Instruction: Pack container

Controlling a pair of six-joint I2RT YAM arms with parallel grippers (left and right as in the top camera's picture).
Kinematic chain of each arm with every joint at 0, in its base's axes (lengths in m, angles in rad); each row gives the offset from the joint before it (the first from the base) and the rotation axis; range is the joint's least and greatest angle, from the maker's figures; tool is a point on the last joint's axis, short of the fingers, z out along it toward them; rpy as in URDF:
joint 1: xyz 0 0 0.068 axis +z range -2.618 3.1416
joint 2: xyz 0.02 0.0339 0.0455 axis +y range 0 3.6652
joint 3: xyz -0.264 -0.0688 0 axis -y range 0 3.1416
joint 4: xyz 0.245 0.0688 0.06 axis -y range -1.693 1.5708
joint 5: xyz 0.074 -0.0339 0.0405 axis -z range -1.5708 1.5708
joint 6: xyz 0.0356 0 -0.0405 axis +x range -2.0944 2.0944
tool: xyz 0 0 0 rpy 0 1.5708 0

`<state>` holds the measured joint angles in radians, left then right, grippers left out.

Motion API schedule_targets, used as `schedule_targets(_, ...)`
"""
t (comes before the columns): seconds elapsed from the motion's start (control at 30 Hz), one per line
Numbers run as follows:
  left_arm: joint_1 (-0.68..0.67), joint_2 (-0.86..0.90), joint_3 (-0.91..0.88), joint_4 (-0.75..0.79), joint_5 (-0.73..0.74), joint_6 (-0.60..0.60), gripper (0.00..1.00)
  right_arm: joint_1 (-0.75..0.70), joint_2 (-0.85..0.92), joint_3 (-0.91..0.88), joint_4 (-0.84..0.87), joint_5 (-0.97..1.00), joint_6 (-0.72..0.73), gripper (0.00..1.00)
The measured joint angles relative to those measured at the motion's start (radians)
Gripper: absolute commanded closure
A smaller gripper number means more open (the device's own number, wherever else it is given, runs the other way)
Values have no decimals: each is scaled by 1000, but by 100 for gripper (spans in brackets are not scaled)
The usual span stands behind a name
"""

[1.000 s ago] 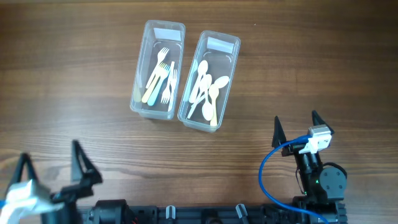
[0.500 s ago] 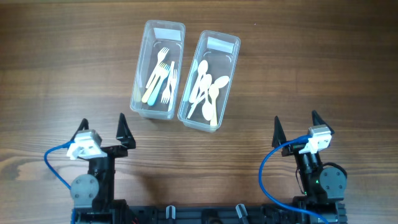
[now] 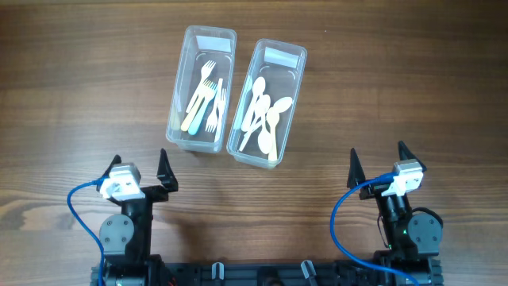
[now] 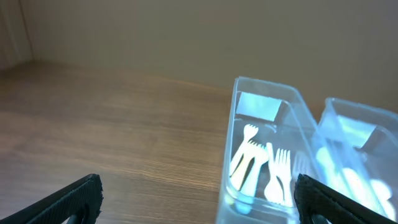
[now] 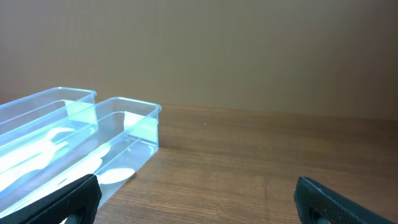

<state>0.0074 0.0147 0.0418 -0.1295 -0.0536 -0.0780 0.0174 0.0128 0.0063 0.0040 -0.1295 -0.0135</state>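
Note:
Two clear plastic containers stand side by side at the table's middle back. The left container (image 3: 203,89) holds several pale plastic forks (image 3: 205,98); it also shows in the left wrist view (image 4: 267,152). The right container (image 3: 267,102) holds several white spoons (image 3: 264,113); it shows in the right wrist view (image 5: 118,140). My left gripper (image 3: 140,168) is open and empty, just in front of the fork container. My right gripper (image 3: 377,163) is open and empty near the front right edge.
The wooden table (image 3: 397,71) is bare around the containers. Both arm bases sit at the front edge, each with a blue cable (image 3: 341,230).
My left arm has swung in from the far front-left corner to its spot in front of the fork container. The right arm has not moved.

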Motion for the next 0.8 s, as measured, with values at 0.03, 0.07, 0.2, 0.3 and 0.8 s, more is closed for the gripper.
schedule_targets(0.03,0,0,0,0,0,35,0,0,0,0,0,0,0,0)
schedule_targets(0.07,0,0,0,0,0,52,0,0,0,0,0,0,0,0)
schedule_targets(0.2,0,0,0,0,0,93,0,0,0,0,0,0,0,0)
schedule_targets(0.3,0,0,0,0,0,100,0,0,0,0,0,0,0,0)
schedule_targets(0.8,0,0,0,0,0,101,0,0,0,0,0,0,0,0)
